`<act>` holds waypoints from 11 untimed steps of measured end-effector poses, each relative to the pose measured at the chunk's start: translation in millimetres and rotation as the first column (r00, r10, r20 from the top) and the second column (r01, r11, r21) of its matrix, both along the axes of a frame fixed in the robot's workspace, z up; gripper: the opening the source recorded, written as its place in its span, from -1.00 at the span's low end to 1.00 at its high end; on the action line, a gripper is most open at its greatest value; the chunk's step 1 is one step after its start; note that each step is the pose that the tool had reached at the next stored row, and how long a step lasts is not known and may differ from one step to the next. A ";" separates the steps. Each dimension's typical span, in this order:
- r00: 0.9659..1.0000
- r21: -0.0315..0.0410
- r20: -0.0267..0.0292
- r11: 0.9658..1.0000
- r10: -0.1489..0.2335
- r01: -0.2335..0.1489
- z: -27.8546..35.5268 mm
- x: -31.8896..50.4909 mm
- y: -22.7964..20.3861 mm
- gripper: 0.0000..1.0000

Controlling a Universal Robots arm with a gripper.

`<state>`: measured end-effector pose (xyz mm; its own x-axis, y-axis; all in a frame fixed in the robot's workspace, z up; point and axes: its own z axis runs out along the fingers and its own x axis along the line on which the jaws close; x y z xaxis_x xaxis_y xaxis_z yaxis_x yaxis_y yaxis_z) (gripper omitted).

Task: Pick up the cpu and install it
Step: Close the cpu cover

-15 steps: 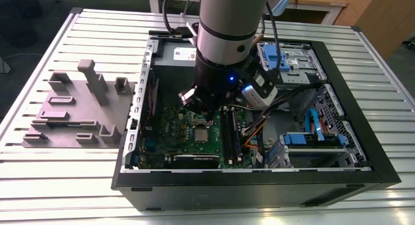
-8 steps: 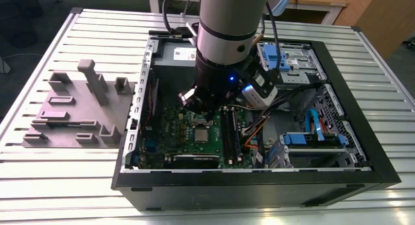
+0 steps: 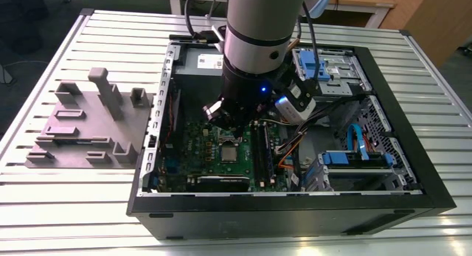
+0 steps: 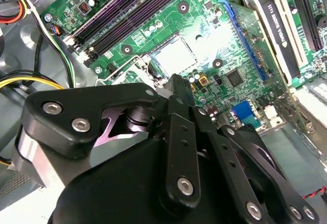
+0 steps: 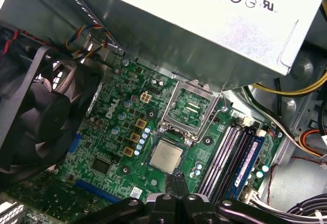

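The cpu [image 5: 166, 155], a small square chip with a silver-grey top, lies flat in its socket on the green motherboard [image 5: 115, 132]; it is also seen in the exterior view as the cpu [image 3: 230, 153] and in the second wrist view as the cpu [image 4: 171, 55]. The socket's metal hold-down frame [image 5: 191, 104] stands flipped open beside it. My gripper [image 5: 178, 178] hovers just above the chip's edge, its fingertips [image 4: 178, 83] together with nothing between them. The arm's wrist [image 3: 244, 101] reaches down into the open computer case [image 3: 295, 203].
A grey power supply box [image 5: 204, 24] with a white label stands beside the socket. A black fan [image 5: 36, 116] sits on one side, memory slots [image 5: 230, 152] and loose cables [image 5: 301, 88] on the other. A grey parts fixture [image 3: 88, 123] stands on the slatted table at the exterior view's left.
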<state>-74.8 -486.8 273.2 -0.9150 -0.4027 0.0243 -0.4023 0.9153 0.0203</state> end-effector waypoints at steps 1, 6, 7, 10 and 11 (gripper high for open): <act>1.000 0.000 0.000 1.000 0.000 0.000 0.0 0.0 0.0 -0.80; 1.000 0.000 0.000 1.000 0.024 -0.024 0.0 0.0 0.0 -0.80; 0.999 0.000 0.000 0.999 0.037 -0.037 0.0 0.1 0.0 -0.80; 0.997 0.000 0.000 0.997 0.074 -0.074 0.0 0.1 0.0 -0.80; 0.997 0.001 0.000 0.997 0.080 -0.080 0.0 0.2 0.0 -0.80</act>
